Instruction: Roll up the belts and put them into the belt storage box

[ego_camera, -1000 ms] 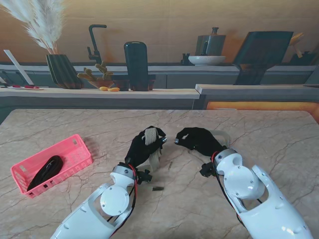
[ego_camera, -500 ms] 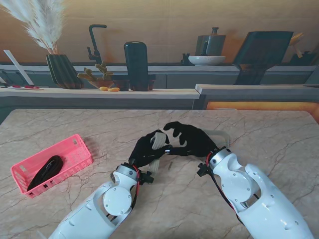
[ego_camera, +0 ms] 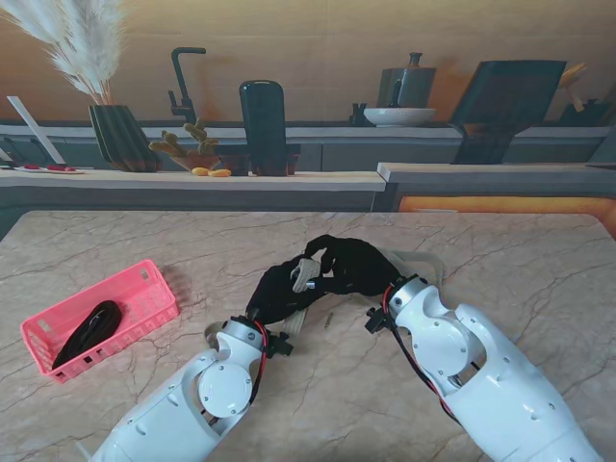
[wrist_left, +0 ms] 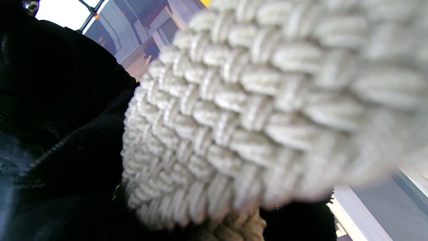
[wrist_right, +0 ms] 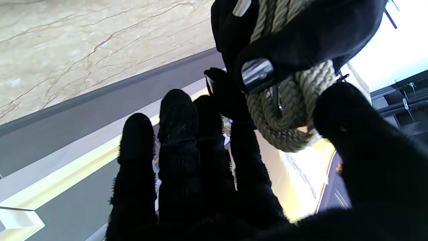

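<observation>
My left hand (ego_camera: pixel 277 289), in a black glove, is shut on a cream woven belt (ego_camera: pixel 307 272) rolled into a coil and held above the table's middle. The belt's loose tail (ego_camera: pixel 302 314) hangs down toward the table. In the left wrist view the belt's weave (wrist_left: pixel 250 117) fills the picture. My right hand (ego_camera: pixel 352 264) is pressed up against the coil from the right. The right wrist view shows its fingers (wrist_right: pixel 177 140) straight, its thumb apart from them, and the belt (wrist_right: pixel 287 110) between. The pink storage basket (ego_camera: pixel 144 284) lies at the left with a black belt (ego_camera: pixel 87 327) in it.
A pale flat thing (ego_camera: pixel 426 261) lies on the marble just behind my right hand, partly hidden. A raised ledge (ego_camera: pixel 192 179) with a vase, a dark jar and small items runs along the table's far edge.
My right hand has swung left and closed in on the belt coil until it meets my left hand. My left hand has tipped the coil toward the right.
</observation>
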{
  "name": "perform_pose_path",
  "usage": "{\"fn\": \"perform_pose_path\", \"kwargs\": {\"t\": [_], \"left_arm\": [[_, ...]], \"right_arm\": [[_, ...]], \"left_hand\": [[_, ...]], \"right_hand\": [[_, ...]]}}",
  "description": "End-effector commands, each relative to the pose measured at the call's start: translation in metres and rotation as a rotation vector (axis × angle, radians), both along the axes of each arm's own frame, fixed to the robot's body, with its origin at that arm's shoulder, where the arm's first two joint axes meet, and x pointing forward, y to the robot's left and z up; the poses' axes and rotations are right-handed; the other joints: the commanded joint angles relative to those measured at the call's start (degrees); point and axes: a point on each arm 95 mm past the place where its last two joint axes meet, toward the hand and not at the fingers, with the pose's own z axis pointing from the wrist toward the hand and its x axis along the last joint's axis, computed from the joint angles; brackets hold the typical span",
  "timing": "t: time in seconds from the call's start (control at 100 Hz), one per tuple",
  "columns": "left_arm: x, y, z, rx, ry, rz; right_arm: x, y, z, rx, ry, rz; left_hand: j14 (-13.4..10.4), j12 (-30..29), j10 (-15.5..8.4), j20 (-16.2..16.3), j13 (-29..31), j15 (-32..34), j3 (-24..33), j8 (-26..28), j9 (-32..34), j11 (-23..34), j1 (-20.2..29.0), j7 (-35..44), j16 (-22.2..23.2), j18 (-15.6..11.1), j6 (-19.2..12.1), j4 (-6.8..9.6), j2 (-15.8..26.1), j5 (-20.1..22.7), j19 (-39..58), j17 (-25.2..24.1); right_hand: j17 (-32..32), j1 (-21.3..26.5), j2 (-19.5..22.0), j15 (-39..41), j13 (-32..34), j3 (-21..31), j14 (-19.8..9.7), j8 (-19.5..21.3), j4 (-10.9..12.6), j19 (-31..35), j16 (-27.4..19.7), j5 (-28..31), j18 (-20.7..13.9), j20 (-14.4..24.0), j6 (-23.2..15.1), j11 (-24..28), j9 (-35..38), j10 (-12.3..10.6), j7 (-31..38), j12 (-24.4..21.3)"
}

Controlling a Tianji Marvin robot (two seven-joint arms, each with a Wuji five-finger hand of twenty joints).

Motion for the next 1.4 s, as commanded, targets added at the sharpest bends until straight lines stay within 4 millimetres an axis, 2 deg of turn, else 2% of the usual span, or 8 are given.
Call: {"fn": "perform_pose_path", "kwargs": {"t": [0.0,0.14,0.37,0.59,0.8,1.22,1.31,1.39], "left_arm": [[0.0,-0.006,0.005,-0.011,-0.011,-0.01],[0.0,-0.005,0.005,-0.005,-0.008,-0.011],[0.0,-0.005,0.004,0.018,0.027,0.0],[0.002,-0.002,0.0,0.037,0.093,-0.009],[0.0,0.002,0.0,0.001,0.14,-0.021],[-0.003,-0.004,-0.001,-0.065,0.176,-0.081],[-0.004,-0.005,0.0,-0.09,0.192,-0.096],[-0.005,-0.007,0.0,-0.111,0.204,-0.103]], "right_arm": [[-0.004,0.013,-0.008,-0.014,0.015,0.033],[-0.002,0.018,-0.011,-0.033,0.012,0.053],[0.001,0.026,-0.009,-0.056,-0.073,0.065],[-0.002,0.022,0.007,-0.063,-0.143,0.071],[-0.004,0.014,0.019,-0.097,-0.197,0.079],[-0.003,0.008,0.031,-0.084,-0.24,0.045],[-0.002,0.008,0.032,-0.08,-0.253,0.036],[-0.001,0.008,0.034,-0.076,-0.26,0.026]], "left_hand": [[-5.5,3.7,-5.7,-0.3,4.0,5.5,1.0,0.8,-0.3,5.0,3.3,2.0,3.9,0.3,-3.5,-1.96,0.1,-0.7,1.3,-0.4],[-5.5,3.7,-5.5,-0.2,4.1,5.2,0.6,0.8,-0.3,4.8,3.6,1.9,4.1,0.5,-3.3,-1.97,0.1,-0.6,1.1,-0.3],[-2.4,2.5,-2.9,0.9,1.7,-0.6,-2.4,-0.6,-3.4,1.0,3.3,-3.1,5.0,1.3,-1.4,-1.74,-0.2,-1.8,-1.8,-3.9],[4.9,-8.7,4.4,1.7,-22.2,-23.1,-5.4,-1.7,-24.4,-24.0,-9.3,-28.6,4.2,2.2,2.9,1.7,4.9,-10.1,-21.0,-24.7],[4.2,-19.0,5.6,0.0,-39.6,-43.1,-7.5,-5.6,-39.5,-39.2,-11.8,-38.7,-2.3,2.3,1.1,2.19,4.1,-16.3,-30.0,-33.6],[-0.8,-21.4,3.4,-0.3,-31.0,-46.4,-1.5,-1.4,-26.1,-36.9,-3.1,-30.6,-7.3,-2.1,-2.2,2.11,7.1,-8.5,-31.2,-27.4],[-0.8,-21.0,2.9,-0.5,-26.0,-42.0,-3.8,0.6,-20.6,-34.0,5.7,-24.8,-6.5,-3.1,-4.9,-1.25,6.1,-5.1,-28.6,-24.6],[-0.2,-14.0,3.0,0.2,-21.1,-35.4,-6.0,-0.8,-13.4,-32.2,12.5,-17.1,-4.4,-3.3,-6.2,-1.06,7.7,-1.9,-24.1,-21.7]], "right_hand": [[0.4,2.0,0.0,1.5,1.7,3.0,-0.2,-0.7,-2.3,1.7,0.7,7.9,0.8,-0.2,-13.0,0.6,1.8,-1.3,8.5,-0.2],[0.4,2.9,-1.8,2.0,2.0,2.4,-0.3,-1.3,-2.7,1.9,0.9,8.5,1.0,-0.2,-13.5,1.1,2.2,-1.4,9.8,0.0],[3.2,14.2,-1.4,2.3,7.7,5.1,-0.5,-13.1,-7.1,3.9,-0.5,20.4,1.0,-1.9,-21.9,-1.2,16.9,-4.4,25.9,-4.5],[2.4,14.3,-0.8,-0.6,6.4,5.8,-1.3,-12.1,-7.3,3.4,-1.8,19.4,0.6,-2.6,-22.4,-2.1,16.4,-5.4,26.4,-4.2],[1.6,14.8,1.3,-2.4,5.4,5.0,-1.9,-9.8,-7.3,2.5,-2.6,17.6,0.7,-3.2,-22.3,-2.2,15.0,-5.7,26.6,-3.3],[0.9,15.6,3.4,-2.4,3.8,3.8,-2.0,-7.5,-7.0,2.0,-2.3,15.6,0.6,-3.2,-21.6,-1.0,12.8,-5.5,26.9,-1.9],[0.7,15.6,3.8,-2.3,3.5,3.5,-2.1,-7.2,-7.0,2.0,-2.3,15.1,0.5,-3.1,-21.7,-0.7,12.4,-5.6,27.0,-1.8],[0.7,15.6,4.1,-2.1,3.4,3.1,-2.3,-7.1,-7.0,2.0,-2.2,14.9,0.4,-3.1,-21.8,-0.5,12.2,-5.7,26.9,-1.8]]}}
